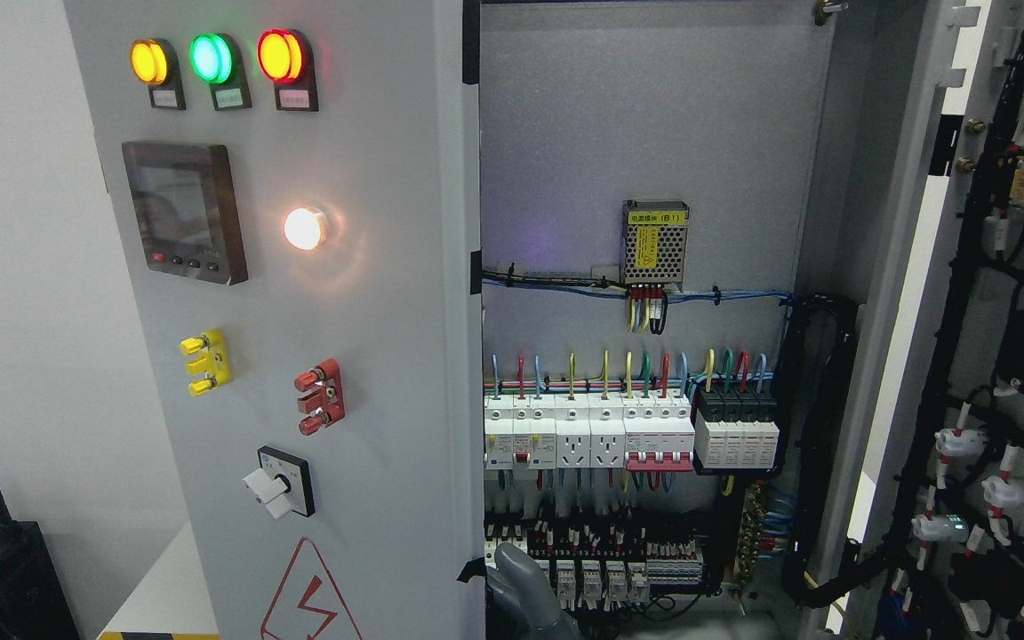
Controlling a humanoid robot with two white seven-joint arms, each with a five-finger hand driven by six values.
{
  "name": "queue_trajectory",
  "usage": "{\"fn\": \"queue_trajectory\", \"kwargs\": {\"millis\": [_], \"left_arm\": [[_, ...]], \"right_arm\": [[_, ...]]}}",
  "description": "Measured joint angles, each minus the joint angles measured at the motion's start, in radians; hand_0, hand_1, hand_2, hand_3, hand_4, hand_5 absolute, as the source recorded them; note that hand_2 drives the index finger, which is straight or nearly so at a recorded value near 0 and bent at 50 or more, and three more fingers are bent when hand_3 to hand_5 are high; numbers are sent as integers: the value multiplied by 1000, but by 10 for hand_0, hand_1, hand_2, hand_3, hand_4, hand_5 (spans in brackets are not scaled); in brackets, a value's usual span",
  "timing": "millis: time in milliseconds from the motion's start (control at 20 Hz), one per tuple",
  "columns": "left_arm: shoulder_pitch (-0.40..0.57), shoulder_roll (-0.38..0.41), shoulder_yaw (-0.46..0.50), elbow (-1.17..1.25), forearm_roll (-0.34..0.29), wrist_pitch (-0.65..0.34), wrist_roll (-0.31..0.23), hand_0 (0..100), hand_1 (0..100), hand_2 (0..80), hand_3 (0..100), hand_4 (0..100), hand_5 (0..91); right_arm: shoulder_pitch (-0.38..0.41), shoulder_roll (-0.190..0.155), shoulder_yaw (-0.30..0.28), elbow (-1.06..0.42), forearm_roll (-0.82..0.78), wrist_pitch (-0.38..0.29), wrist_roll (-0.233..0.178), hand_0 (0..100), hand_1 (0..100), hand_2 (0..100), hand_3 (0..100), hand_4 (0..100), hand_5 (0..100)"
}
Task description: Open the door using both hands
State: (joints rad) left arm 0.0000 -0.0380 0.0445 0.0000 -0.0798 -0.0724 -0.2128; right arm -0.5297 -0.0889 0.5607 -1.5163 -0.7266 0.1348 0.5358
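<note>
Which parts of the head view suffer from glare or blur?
In the head view, the round white lamp on the grey cabinet door is blown out with a halo; the grey hand at the bottom edge looks soft; the coloured wiring stays sharp.

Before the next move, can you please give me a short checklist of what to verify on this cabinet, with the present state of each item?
1. Right-hand grey cabinet door swung open, wired inner face showing: ok.
2. Left grey door with the indicator lamps open: not ok, it is only partly open.
3. Grey robot hand near the left door's edge, at the bottom of the opening: ok.
4. Which arm that hand belongs to, and its grip: cannot tell.
5. Second hand in view: not ok, none visible.
6. Hand apart from the white breaker row: ok; contact with the lower terminals: cannot tell.
</note>
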Motion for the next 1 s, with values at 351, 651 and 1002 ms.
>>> {"fn": "queue_trajectory", "kwargs": {"millis": [351, 651, 1002], "left_arm": [[0, 0, 0, 0, 0, 0, 0, 0, 0, 0, 0, 43, 0], [0, 0, 0, 0, 0, 0, 0, 0, 0, 0, 0, 42, 0], [0, 0, 0, 0, 0, 0, 0, 0, 0, 0, 0, 43, 0]], "right_arm": [[34, 4, 30, -35, 3, 0, -45, 0, 0, 0, 0, 0, 0], [46, 7, 45, -62, 4, 0, -52, 0, 0, 0, 0, 0, 0], [55, 9, 67, -94, 4, -1, -39, 0, 0, 0, 0, 0, 0]]}}
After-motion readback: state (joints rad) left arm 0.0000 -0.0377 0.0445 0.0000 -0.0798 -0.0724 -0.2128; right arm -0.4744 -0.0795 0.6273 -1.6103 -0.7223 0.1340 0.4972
